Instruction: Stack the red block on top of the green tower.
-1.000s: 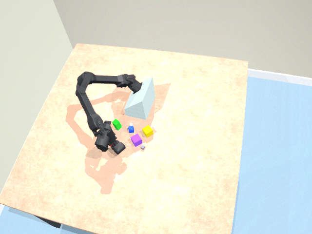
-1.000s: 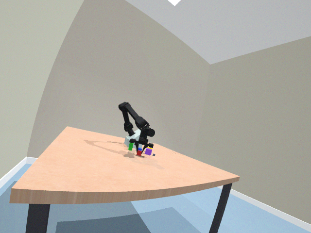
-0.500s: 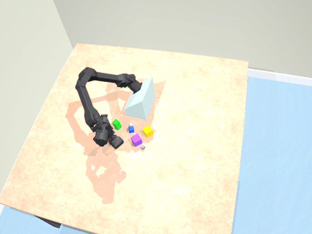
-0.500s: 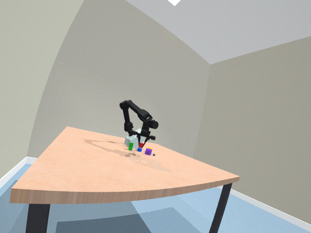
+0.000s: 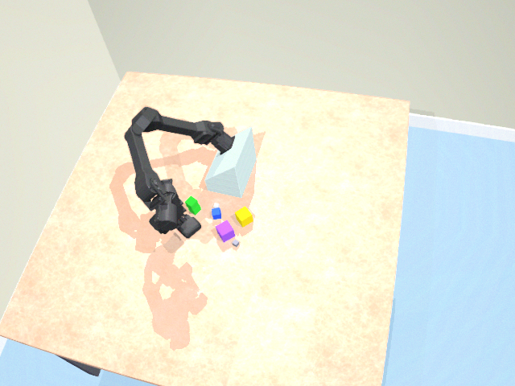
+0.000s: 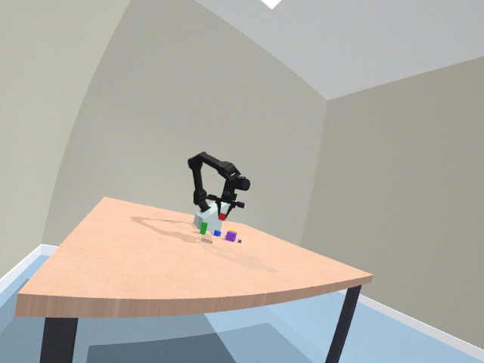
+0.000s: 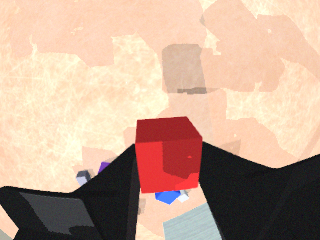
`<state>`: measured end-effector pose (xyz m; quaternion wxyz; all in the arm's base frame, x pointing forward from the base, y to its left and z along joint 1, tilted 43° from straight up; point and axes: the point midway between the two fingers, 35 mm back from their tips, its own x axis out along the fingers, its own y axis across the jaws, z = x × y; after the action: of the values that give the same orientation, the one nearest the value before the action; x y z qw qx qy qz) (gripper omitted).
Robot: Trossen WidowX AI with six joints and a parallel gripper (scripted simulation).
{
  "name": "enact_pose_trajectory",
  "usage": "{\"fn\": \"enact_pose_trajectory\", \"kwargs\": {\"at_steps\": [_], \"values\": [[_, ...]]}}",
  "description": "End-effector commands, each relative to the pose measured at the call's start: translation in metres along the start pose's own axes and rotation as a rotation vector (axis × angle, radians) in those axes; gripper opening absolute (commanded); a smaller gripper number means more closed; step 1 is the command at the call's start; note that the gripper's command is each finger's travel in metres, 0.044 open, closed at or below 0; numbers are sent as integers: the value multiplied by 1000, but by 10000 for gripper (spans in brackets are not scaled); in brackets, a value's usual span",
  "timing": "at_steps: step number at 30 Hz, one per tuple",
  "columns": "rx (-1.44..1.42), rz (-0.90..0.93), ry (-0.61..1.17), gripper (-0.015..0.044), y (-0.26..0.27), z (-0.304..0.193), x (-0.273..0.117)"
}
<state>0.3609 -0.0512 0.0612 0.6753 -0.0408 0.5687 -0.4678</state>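
The red block [image 6: 221, 216] [image 7: 168, 162] is between the two fingers of my gripper, held in the air above the table. It is hidden under the arm in the top view. My gripper [image 6: 222, 215] [image 7: 164, 147] is shut on the red block and points down. The green tower [image 5: 192, 205] [image 6: 203, 228] stands upright on the table, beside the gripper and lower than the red block. It does not show in the wrist view.
A blue block [image 5: 216, 213] [image 6: 217, 233] [image 7: 167, 196], a purple block [image 5: 225, 231] [image 6: 231, 236] and a yellow block [image 5: 244, 216] lie near the tower. A small grey block [image 5: 236, 243] [image 6: 239, 240] lies by the purple one. A pale wedge [image 5: 232, 170] [image 6: 209, 220] [image 7: 192, 225] stands behind.
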Motion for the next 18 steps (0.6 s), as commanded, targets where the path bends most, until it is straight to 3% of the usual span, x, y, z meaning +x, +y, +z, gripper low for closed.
{"fn": "enact_pose_trajectory", "kwargs": {"at_steps": [1, 18], "values": [[6, 2, 5, 0, 0, 0, -2], [3, 1, 8, 0, -48, -46, -9]]}}
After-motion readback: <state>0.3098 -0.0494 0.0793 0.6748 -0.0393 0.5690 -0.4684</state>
